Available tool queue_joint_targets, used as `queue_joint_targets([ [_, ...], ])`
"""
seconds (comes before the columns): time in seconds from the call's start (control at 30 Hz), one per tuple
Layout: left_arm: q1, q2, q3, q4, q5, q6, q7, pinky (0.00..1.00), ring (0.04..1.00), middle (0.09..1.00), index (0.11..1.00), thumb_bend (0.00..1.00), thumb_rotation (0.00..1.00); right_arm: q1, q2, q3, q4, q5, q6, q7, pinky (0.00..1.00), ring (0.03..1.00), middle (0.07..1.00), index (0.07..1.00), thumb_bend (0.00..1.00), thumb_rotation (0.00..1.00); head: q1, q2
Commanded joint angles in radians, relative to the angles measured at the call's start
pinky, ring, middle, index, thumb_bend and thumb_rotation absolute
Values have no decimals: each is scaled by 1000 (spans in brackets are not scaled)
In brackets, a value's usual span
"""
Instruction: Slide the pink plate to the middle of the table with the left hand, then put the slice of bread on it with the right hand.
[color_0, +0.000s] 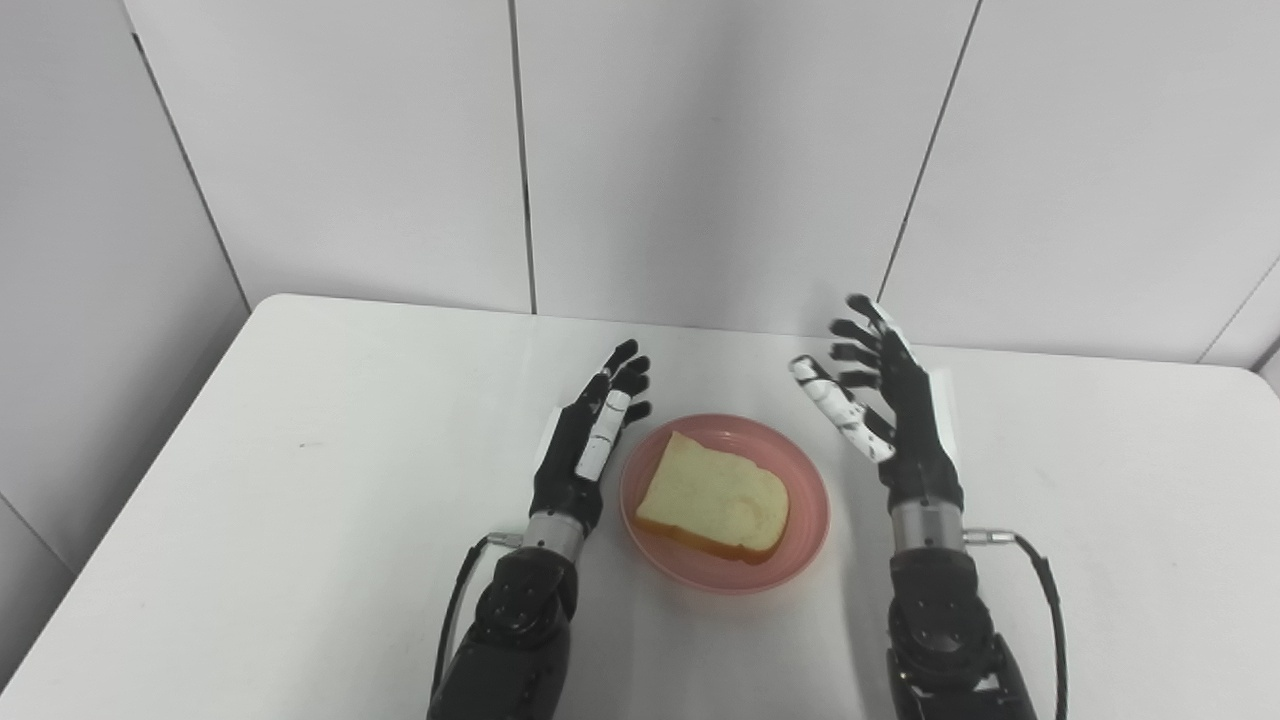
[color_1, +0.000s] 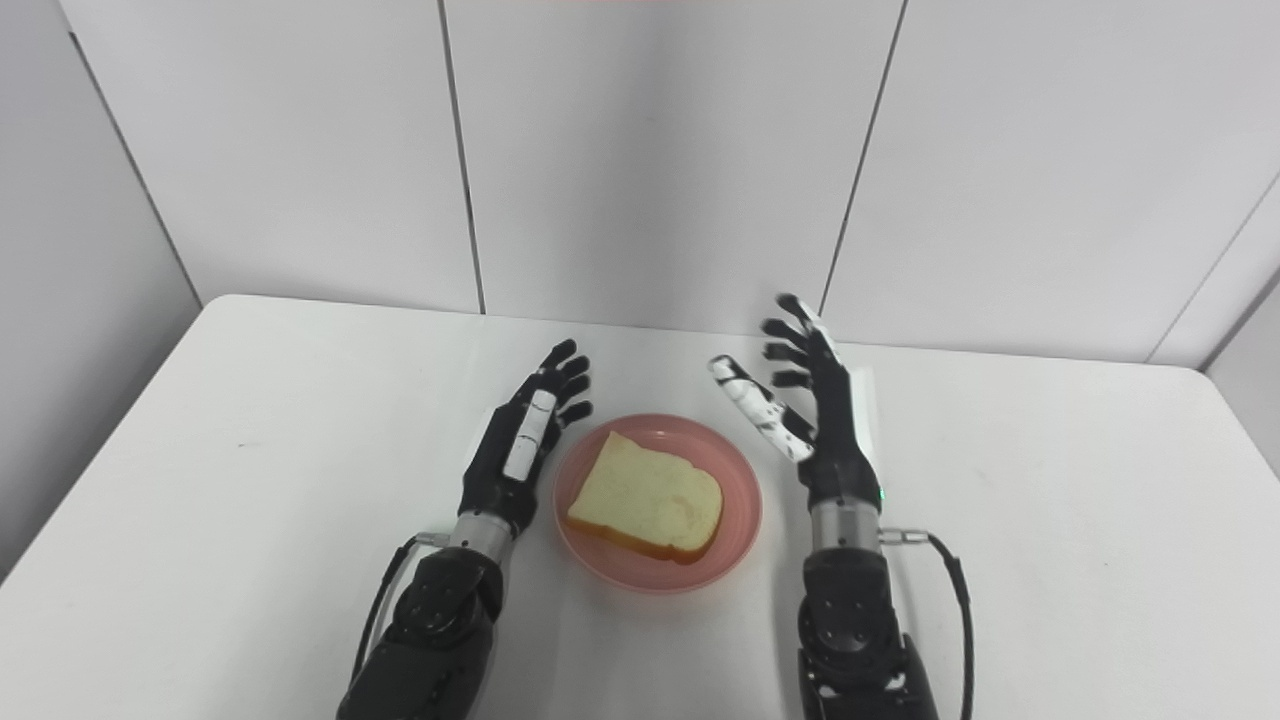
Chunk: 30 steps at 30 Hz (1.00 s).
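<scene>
The pink plate (color_0: 800, 520) sits near the middle of the white table (color_0: 300, 480), well back from the front. A slice of bread (color_0: 715, 497) lies flat on it. My left hand (color_0: 590, 440) is open just left of the plate, fingers pointing away, apart from the rim. My right hand (color_0: 880, 400) is open to the right of the plate, raised a little, fingers spread, holding nothing. The same shows in the right eye view: plate (color_1: 735, 530), bread (color_1: 648, 498), left hand (color_1: 520, 440), right hand (color_1: 805, 405).
Grey wall panels (color_0: 700, 150) stand behind the table's far edge. Black cables run from both wrists (color_0: 1040, 580).
</scene>
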Motion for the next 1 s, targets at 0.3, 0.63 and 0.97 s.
queue_joint_targets([
  [0.3, 79, -2, -1, -78, 89, -11, 146, 1000, 1000, 962, 889, 755, 900, -7, -1, -54, 71, 135, -62, -5, 794, 815, 853, 873, 700, 1000, -25, -7],
  [0.63, 84, 14, -6, -137, 88, 46, 139, 1000, 979, 938, 882, 795, 940, 13, 1, -29, 98, 93, -73, -19, 806, 824, 846, 854, 674, 1000, -59, -10],
  [0.97, 95, 39, 4, -185, 42, 97, 87, 1000, 994, 953, 896, 740, 938, 22, 17, -5, 99, 54, -53, -43, 827, 855, 880, 861, 663, 1000, -120, 6],
])
